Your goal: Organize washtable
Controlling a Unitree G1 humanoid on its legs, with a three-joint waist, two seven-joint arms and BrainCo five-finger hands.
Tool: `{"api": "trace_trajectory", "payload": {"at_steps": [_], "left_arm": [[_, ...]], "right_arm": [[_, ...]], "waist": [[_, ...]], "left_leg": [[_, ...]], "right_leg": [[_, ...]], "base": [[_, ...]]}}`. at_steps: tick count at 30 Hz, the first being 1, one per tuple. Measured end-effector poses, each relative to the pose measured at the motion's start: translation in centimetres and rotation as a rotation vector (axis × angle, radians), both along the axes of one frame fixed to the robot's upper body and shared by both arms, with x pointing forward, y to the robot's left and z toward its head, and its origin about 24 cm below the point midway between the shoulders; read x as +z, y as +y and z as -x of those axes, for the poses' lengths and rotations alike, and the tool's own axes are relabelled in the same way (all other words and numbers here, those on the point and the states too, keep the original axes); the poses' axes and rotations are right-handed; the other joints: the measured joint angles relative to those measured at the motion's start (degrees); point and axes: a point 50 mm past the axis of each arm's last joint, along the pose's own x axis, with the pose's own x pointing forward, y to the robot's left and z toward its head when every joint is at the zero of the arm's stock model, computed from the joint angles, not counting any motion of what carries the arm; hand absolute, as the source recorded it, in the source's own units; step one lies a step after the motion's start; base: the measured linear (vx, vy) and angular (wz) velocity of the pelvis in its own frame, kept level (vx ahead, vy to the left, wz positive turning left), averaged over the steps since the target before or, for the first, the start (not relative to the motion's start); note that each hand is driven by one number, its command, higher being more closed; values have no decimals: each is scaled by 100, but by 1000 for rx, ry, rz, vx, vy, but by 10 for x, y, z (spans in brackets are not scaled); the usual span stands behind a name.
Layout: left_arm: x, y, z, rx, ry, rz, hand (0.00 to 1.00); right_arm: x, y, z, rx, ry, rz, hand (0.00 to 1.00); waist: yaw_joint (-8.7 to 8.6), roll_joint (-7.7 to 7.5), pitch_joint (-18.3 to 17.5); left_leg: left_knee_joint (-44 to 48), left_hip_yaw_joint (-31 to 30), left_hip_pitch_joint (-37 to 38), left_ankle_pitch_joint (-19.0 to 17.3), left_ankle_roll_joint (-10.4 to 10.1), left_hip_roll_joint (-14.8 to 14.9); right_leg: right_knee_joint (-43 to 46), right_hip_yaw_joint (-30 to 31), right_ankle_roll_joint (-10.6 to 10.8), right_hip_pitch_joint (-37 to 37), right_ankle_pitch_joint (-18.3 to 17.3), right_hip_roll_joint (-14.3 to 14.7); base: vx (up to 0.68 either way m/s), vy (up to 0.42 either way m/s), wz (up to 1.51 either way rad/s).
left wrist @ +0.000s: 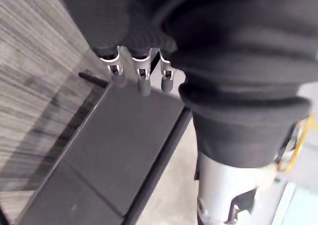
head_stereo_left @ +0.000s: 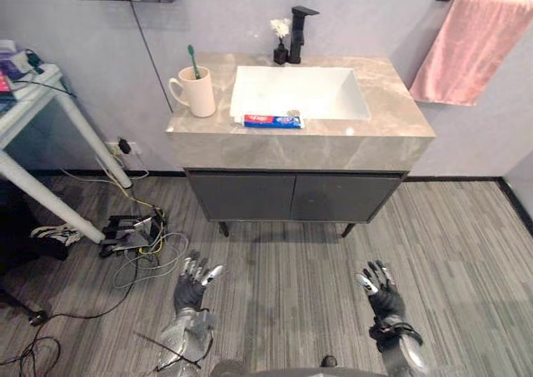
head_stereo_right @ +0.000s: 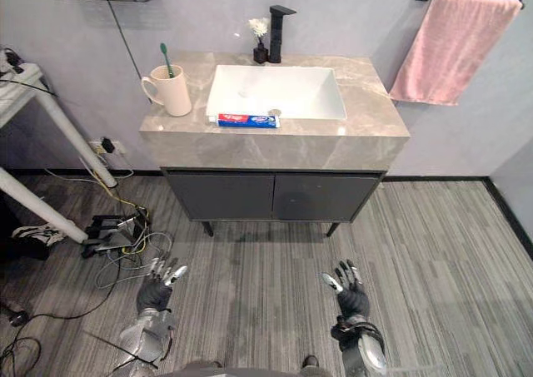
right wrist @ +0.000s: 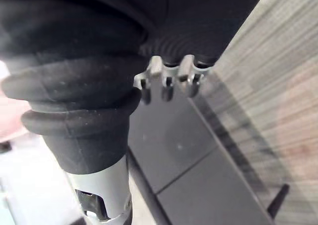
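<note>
A marble-topped washtable point(head_stereo_left: 391, 119) with a white sink point(head_stereo_left: 300, 90) stands against the wall ahead. A cream mug point(head_stereo_left: 196, 91) holding a green toothbrush point(head_stereo_left: 193, 62) sits on its left side. A red and blue toothpaste tube point(head_stereo_left: 272, 121) lies on the front edge of the sink. A black faucet point(head_stereo_left: 298, 32) and a small dark vase with a white flower point(head_stereo_left: 281, 42) stand at the back. My left hand point(head_stereo_left: 191, 284) and right hand point(head_stereo_left: 380, 284) hang low over the floor, well short of the cabinet, both open and empty.
A pink towel point(head_stereo_left: 466, 48) hangs on a bar at the wall ahead, right of the washtable. A white table point(head_stereo_left: 37, 131) with slanted legs stands at the left, with cables and a power strip point(head_stereo_left: 125, 227) on the floor beneath. The dark cabinet doors point(head_stereo_left: 291, 195) are closed.
</note>
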Motion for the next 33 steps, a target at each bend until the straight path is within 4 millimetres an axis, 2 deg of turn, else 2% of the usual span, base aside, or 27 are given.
{"api": "trace_trajectory", "payload": {"at_steps": [1, 2, 3, 4, 5, 6, 7, 8, 9, 10, 11, 12, 13, 14, 15, 16, 18, 20, 21, 22, 23, 24, 27, 28, 29, 30, 33], "left_arm": [[2, 1, -2, -3, -10, -3, 0], [2, 3, -8, -12, -17, -3, 0], [0, 2, -8, -9, -3, 9, 0], [-1, 2, -7, -9, 1, 11, 0], [-3, 1, -4, -3, 18, 18, 0], [-2, 0, -6, -1, 8, 21, 0], [0, 4, -9, -10, 1, 3, 0], [3, 7, -12, -26, -9, -13, 0], [5, 7, -17, -40, -23, -21, 0], [7, 7, -22, -62, -31, -30, 0], [7, 5, -24, -73, -33, -31, 0], [8, 3, -28, -91, -40, -36, 0], [10, 5, -29, -103, -44, -51, 0], [11, 6, -30, -107, -46, -60, 0], [14, 10, -31, -111, -53, -79, 0], [18, 14, -31, -102, -72, -93, 0], [21, 14, -32, -103, -86, -94, 0], [25, 10, -37, -102, -112, -83, 0], [26, 8, -41, -105, -122, -76, 0], [26, 7, -42, -107, -125, -75, 0], [22, 2, -43, -110, -112, -56, 0], [12, -2, -33, -91, -57, -25, 0], [5, -11, -23, -136, -21, -16, 0], [2, -11, -17, -132, 0, -13, 0], [0, -11, -14, -129, 9, -11, 0], [-2, -11, -10, -127, 20, -6, 0], [0, -13, -15, -124, 1, 2, 0]], "right_arm": [[5, -3, -6, -11, -29, 7, 0], [6, -6, -9, -43, -33, 6, 0], [3, -7, -7, -53, -16, 7, 0], [4, -7, -9, -53, -20, 9, 0], [9, -9, -17, -51, -44, 24, 0], [16, -7, -29, -49, -82, 24, 0], [14, -1, -30, -49, -80, 4, 0], [13, 4, -30, -40, -76, -8, 0], [13, 4, -34, -36, -83, -11, 0], [14, 5, -39, -51, -84, -16, 0], [14, 6, -40, -55, -85, -18, 0], [17, 9, -46, -56, -102, -39, 0], [13, 15, -47, -56, -95, -72, 0], [10, 18, -45, -60, -83, -89, 0], [6, 20, -41, -70, -71, -110, 0], [5, 19, -39, -70, -67, -111, 0], [4, 16, -36, -75, -60, -102, 0], [3, 13, -32, -69, -46, -76, 0], [2, 13, -30, -67, -40, -66, 0], [2, 12, -28, -67, -35, -61, 0], [-3, 9, -20, -72, -6, -50, 0], [-2, 8, -22, -69, -6, -45, 0], [1, 0, -19, -112, -17, -32, 0], [1, -1, -18, -110, -16, -25, 0], [2, -2, -19, -106, -22, -21, 0], [0, -3, -12, -115, -4, -19, 0], [-6, -3, 2, -115, 31, -18, 0]], "waist": [[16, 72, 143], [-126, 33, 340], [-204, -129, 324], [-160, -221, 311], [-36, -68, 235], [-53, -4, 283], [-73, -138, 282], [-82, -351, 210], [-69, -411, 159], [-74, -443, 140], [-58, -409, 138], [-47, -289, 140], [-70, -247, 138], [-82, -231, 127], [-140, -178, 81], [-209, -132, 79], [-216, -56, 104], [-221, 15, 129], [-238, 12, 127], [-252, -10, 116], [-346, 84, 108], [-275, 195, 101], [-234, 82, 174], [-189, 91, 173], [-207, 120, 169], [-180, 89, 139], [-221, 12, 129]], "left_leg": [[-160, -20, -30, -283, -59, 103], [-547, -102, -50, -505, -122, 189], [-680, -200, -239, -526, -100, 76], [-700, -308, -311, -527, -100, 36], [-1095, -501, -267, -583, -153, 175], [-1101, -281, -303, -330, -458, 308], [-969, -169, -344, -404, -388, 136], [-670, -96, -426, -664, -269, -117], [-247, 32, -486, -1032, -107, -275], [-68, 186, -390, -1238, 6, -397], [-87, 267, -295, -1296, 77, -458], [-268, 445, -39, -1331, 201, -522], [-631, 582, 327, -1311, 298, -606], [-839, 617, 510, -1271, 362, -646], [-1233, 649, 834, -1190, 434, -666], [-1780, 655, 1295, -1077, 441, -727], [-2169, 663, 1664, -1004, 394, -747], [-2523, 622, 2089, -982, 353, -638], [-2409, 625, 2145, -1008, 292, -572], [-2248, 632, 2156, -1056, 178, -541], [-1764, 530, 2174, -1228, -110, -435], [-1728, 488, 2048, -1377, -157, -353], [-2497, 488, 1932, -1300, -201, -480], [-2908, 485, 1932, -873, -276, -440], [-3046, 446, 1879, -427, -242, -405], [-2900, 327, 1727, -125, -286, -281], [-2636, -40, 1475, -274, -197, -288]], "right_leg": [[481, -51, 38, -221, -217, -42], [911, -69, 242, -295, -187, -148], [1018, -84, 368, -340, -272, -370], [1000, -64, 438, -376, -318, -524], [669, 70, 542, -288, -346, -471], [1232, 281, 935, -380, -566, -555], [1445, 340, 971, -359, -663, -709], [1525, 386, 945, -239, -743, -906], [1523, 387, 832, -95, -864, -1070], [1888, 465, 685, -193, -756, -1242], [2189, 522, 497, -346, -643, -1325], [2921, 543, -115, -743, -273, -1466], [3644, 630, -477, -1119, 39, -1521], [4011, 663, -426, -1262, -7, -1466], [4522, 619, -275, -1468, -179, -1276], [4759, 252, -306, -1652, -450, -1052], [4704, -154, -379, -1794, -691, -890], [4295, -593, -544, -2239, -1043, -388], [3505, -605, -605, -2511, -998, -27], [2765, -580, -637, -2517, -748, 141], [1970, -486, -942, -2227, 246, 405], [1797, -319, -1016, -2060, 336, 520], [1678, 11, -1013, -1724, 333, 369], [1615, -24, -960, -1458, 298, 396], [1621, -71, -850, -1351, 227, 423], [1596, -113, -623, -1125, -137, 463], [1402, -523, -492, -904, -358, 406]], "base": [[86, 148, 6], [40, 263, 53], [30, 333, 45], [114, 325, -34], [236, 311, -80], [282, 308, -66], [361, 223, -17], [339, 161, -5], [390, 218, -14], [295, 234, -22], [291, 306, -31], [341, 314, -41], [371, 283, -38], [390, 206, -16], [497, 127, 3], [504, 95, 6], [419, 15, -2], [475, -81, -3], [457, -142, 6], [469, -158, 29], [454, -104, 8], [418, -87, 4], [302, -65, 16], [257, -51, 18], [208, -28, 25], [174, -35, 34], [91, -18, 75]]}}
